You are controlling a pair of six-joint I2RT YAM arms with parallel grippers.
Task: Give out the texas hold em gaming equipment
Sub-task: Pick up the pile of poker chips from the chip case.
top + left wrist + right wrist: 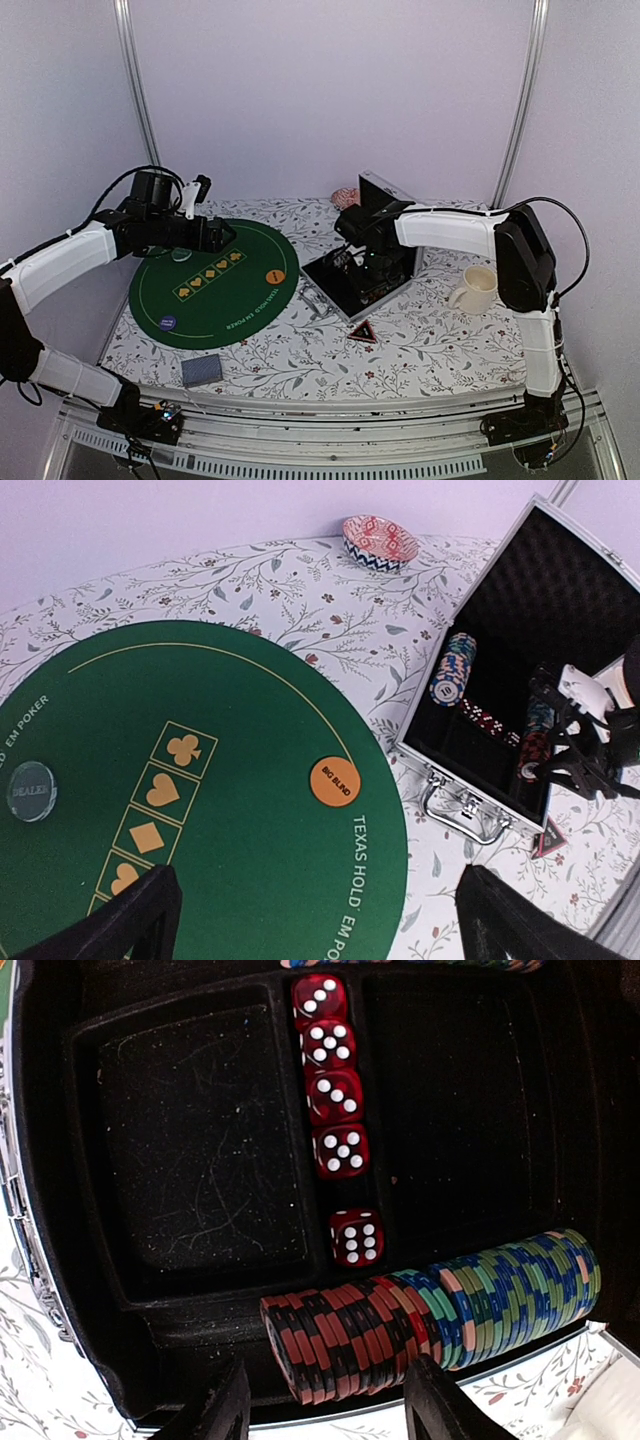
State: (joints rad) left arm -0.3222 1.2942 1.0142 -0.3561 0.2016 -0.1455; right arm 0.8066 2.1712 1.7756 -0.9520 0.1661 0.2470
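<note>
- Step in hand: we judge this to be chip pick-up from the aluminium case [392, 283], before any chips go out onto the green Texas Hold'em mat [215, 300].
- Right gripper [328, 1368]: lowered into the open case, fingers spread, nothing pinched. In the right wrist view the fingers straddle the red-and-black chips [330, 1345], which form the near end of the row of poker chips [470, 1295]. We cannot tell whether the pads touch the chips.
- Chip row: it lies on edge in the case's near trough, with green, blue and pink chips making up the rest. Five red dice [335, 1110] sit in the centre slot just beside it.
- Left gripper [320, 875]: it hovers over the mat with its fingers spread wide and empty.
- Other equipment: the orange BIG BLIND button [333, 780] lies on the mat near its right edge. The deck of cards [201, 370] lies face down on the tablecloth, off the mat at the near side.
- Next move, as we judge it: close the right fingers on a short stack of red-and-black chips, squeezing along the stack's axis so the chips hold together. Then lift straight up clear of the trough wall and carry the stack to the mat.
- Caution: a skewed grip is likely to fan the stack or drag neighbouring chips out.
</note>
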